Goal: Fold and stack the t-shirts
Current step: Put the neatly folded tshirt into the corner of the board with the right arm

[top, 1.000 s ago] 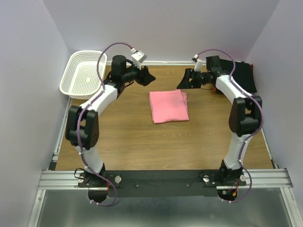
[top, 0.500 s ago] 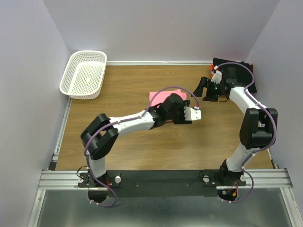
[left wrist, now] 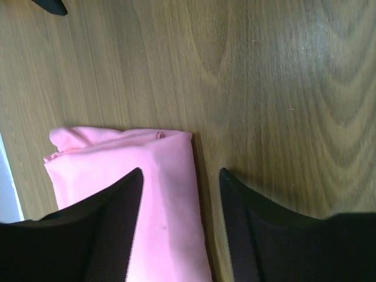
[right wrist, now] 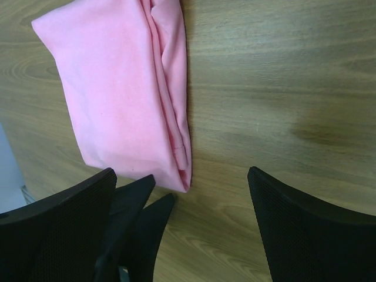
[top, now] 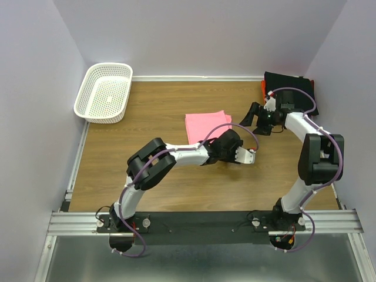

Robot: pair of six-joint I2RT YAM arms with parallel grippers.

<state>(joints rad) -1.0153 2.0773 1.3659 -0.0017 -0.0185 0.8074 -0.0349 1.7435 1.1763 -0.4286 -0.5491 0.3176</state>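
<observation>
A folded pink t-shirt (top: 205, 124) lies on the wooden table, and shows in the left wrist view (left wrist: 117, 176) and the right wrist view (right wrist: 117, 88). My left gripper (top: 225, 140) is open and low over the shirt's near right corner. In its own view (left wrist: 181, 171) one finger is over the cloth and the other over bare wood. My right gripper (top: 251, 114) is open and empty just right of the shirt. In its view (right wrist: 182, 171) the shirt's corner lies ahead, beside the left fingers (right wrist: 141, 202). A black t-shirt (top: 288, 85) lies at the back right.
A white mesh basket (top: 104, 92) stands at the back left corner. Something orange (top: 262, 88) peeks out at the black shirt's left edge. Purple walls close in the table on three sides. My left arm reaches across the table's middle.
My left arm has swung from the back left down and across to the pink shirt's near right corner. My right gripper drew back to the right, then edged toward the shirt.
</observation>
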